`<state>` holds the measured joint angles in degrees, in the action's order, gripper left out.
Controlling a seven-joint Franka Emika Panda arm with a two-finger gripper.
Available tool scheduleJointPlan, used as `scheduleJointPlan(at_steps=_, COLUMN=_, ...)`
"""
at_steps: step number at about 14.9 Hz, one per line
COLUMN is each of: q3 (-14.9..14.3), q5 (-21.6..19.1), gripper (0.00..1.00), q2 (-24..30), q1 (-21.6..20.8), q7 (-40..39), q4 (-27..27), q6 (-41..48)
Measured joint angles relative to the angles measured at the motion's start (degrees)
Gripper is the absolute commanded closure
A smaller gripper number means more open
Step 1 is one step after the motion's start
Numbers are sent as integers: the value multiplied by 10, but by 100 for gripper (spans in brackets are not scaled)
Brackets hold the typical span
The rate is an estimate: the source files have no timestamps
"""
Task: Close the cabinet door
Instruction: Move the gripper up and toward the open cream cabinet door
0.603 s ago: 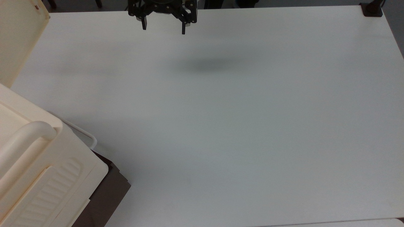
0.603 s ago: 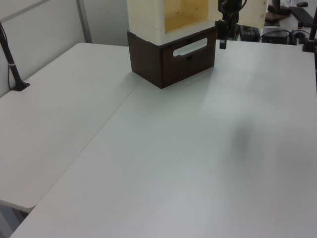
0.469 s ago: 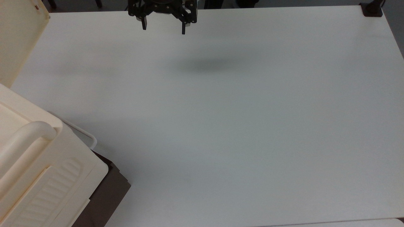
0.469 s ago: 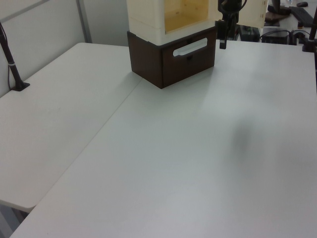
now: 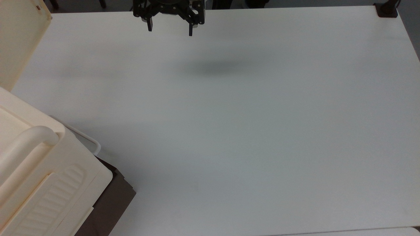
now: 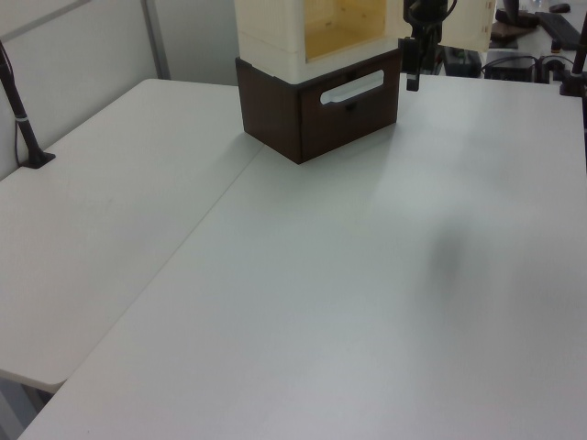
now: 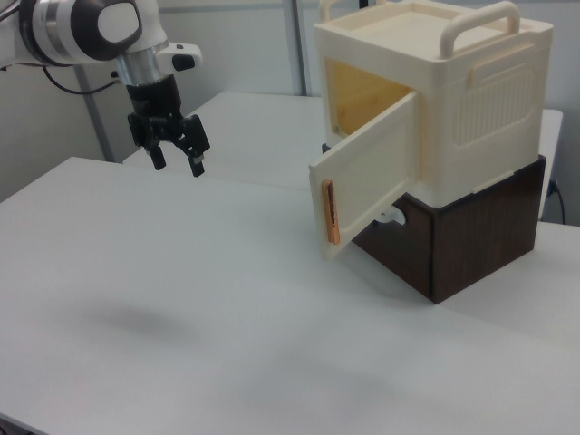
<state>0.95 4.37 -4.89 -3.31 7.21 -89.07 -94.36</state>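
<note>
In the right view, the gripper [image 7: 178, 163] hangs in the air above the white table [image 7: 181, 299], its two black fingers spread apart with nothing between them. Below it and slightly toward the right view's left, a soft dark shadow lies on the tabletop.

Well to the right view's right of the gripper stands the cabinet [image 7: 489, 109], a cream box with a rounded handle bar [image 7: 480, 23] on top and a ribbed panel [image 7: 494, 100] on its side, resting on a dark brown base [image 7: 480, 240]. The cabinet door [image 7: 367, 186] is swung wide open, its free edge pointing toward the gripper's side of the table and showing a tan strip along it. The yellowish interior is exposed behind the door. Gripper and door are well apart, with bare table between them.

In the top view, the gripper [image 5: 169, 30] sits at the upper edge with its fingers parted, while the cabinet door [image 5: 19, 39] lies far toward the top view's left and the cabinet [image 5: 42, 177] fills the lower left corner, a thin white wire loop [image 5: 88, 141] beside it.

In the left view, the gripper [image 6: 414, 69] hangs just in front of the cabinet [image 6: 275, 32], near the base's right edge, and the door [image 6: 468, 20] shows behind it.
</note>
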Motion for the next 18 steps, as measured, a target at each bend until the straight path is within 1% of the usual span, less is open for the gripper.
scheduleJointPlan(at_steps=1, q3=0, q5=0, gripper=47, q2=0, q1=0, q7=0, q4=0, q6=0)
scheduleJointPlan(at_steps=2, q3=0, q5=0, gripper=62, q2=0, q1=0, q7=0, q4=0, q6=0)
scheduleJointPlan(at_steps=3, q3=0, q5=0, gripper=78, q2=0, q1=0, q7=-1, q4=0, q6=0)
scheduleJointPlan(at_steps=4, q3=0, q5=0, gripper=91, q2=0, q1=0, q7=-2, q4=0, q6=0)
scheduleJointPlan(at_steps=5, q3=0, q5=0, gripper=100, q2=0, q1=0, q7=-3, q4=0, q6=0)
scheduleJointPlan(at_steps=14, q3=-1, q5=0, gripper=100, q2=0, q1=1, q7=-4, q4=0, q6=0)
scheduleJointPlan(at_steps=18, q3=-5, q5=0, gripper=100, q2=2, q1=20, q7=-4, q4=19, q6=0)
